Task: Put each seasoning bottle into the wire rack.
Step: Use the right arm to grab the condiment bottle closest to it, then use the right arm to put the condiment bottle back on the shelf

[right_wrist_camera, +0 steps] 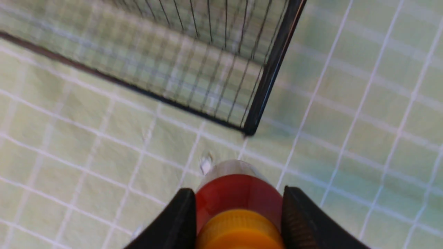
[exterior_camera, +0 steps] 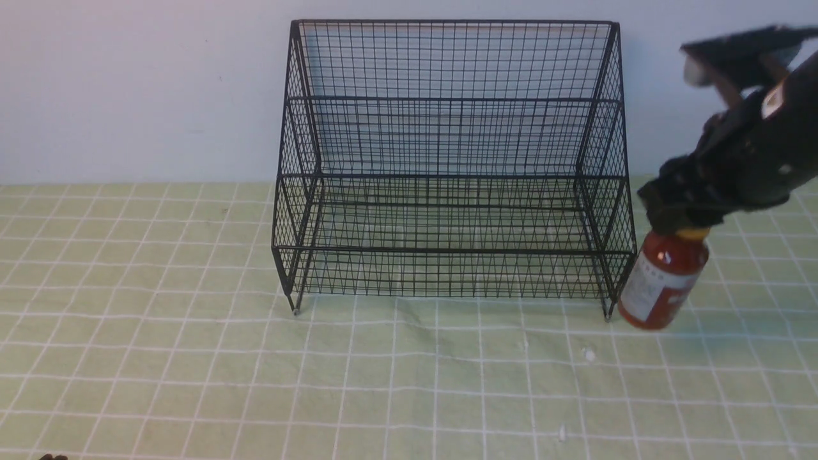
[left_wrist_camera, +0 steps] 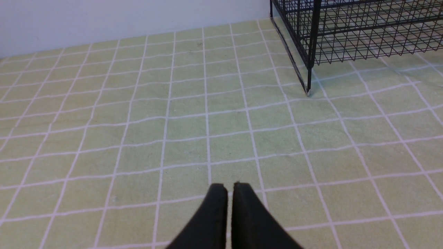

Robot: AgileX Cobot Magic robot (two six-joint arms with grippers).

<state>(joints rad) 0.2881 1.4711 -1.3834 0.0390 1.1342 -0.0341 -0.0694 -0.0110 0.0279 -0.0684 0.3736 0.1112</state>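
Observation:
The black wire rack (exterior_camera: pixel 450 172) stands at the back middle of the table, empty. My right gripper (exterior_camera: pixel 679 220) is shut on the top of a seasoning bottle (exterior_camera: pixel 661 281), dark red with a yellow-orange cap and white-and-red label. The bottle hangs tilted just off the cloth beside the rack's front right foot. In the right wrist view the fingers (right_wrist_camera: pixel 180 221) clasp the bottle (right_wrist_camera: pixel 238 193) on both sides, with the rack's corner (right_wrist_camera: pixel 266 76) beyond. My left gripper (left_wrist_camera: pixel 229 188) is shut and empty, low over the cloth, left of the rack's front left foot (left_wrist_camera: pixel 308 90).
A green cloth with a white grid (exterior_camera: pixel 255 370) covers the table. A white wall (exterior_camera: pixel 128 83) stands right behind the rack. Small white specks (exterior_camera: pixel 589 354) lie on the cloth in front of the rack's right end.

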